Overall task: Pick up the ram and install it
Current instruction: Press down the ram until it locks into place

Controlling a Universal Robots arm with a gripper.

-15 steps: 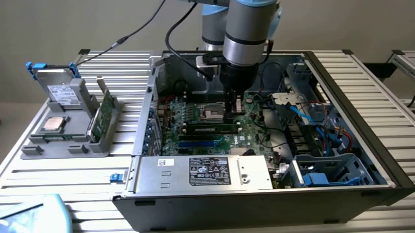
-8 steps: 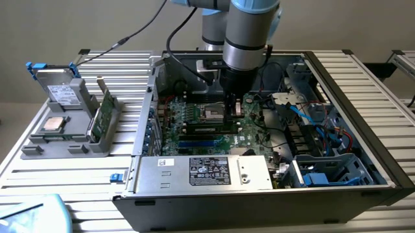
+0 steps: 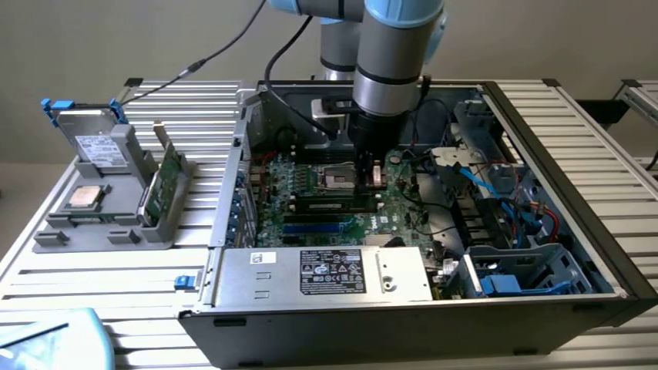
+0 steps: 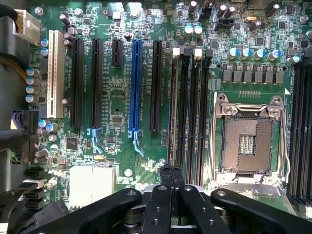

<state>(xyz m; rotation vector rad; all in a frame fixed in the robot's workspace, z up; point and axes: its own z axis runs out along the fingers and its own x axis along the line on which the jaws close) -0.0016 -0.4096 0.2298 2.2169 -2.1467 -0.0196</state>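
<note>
Overhead, the arm reaches straight down into the open computer case, its end effector low over the motherboard beside the empty processor socket. Its fingers are pressed together at the end of the black memory slots; whether the ram is between them cannot be told. On the desk, a grey holder carries a green board upright at the exterior view's left.
</note>
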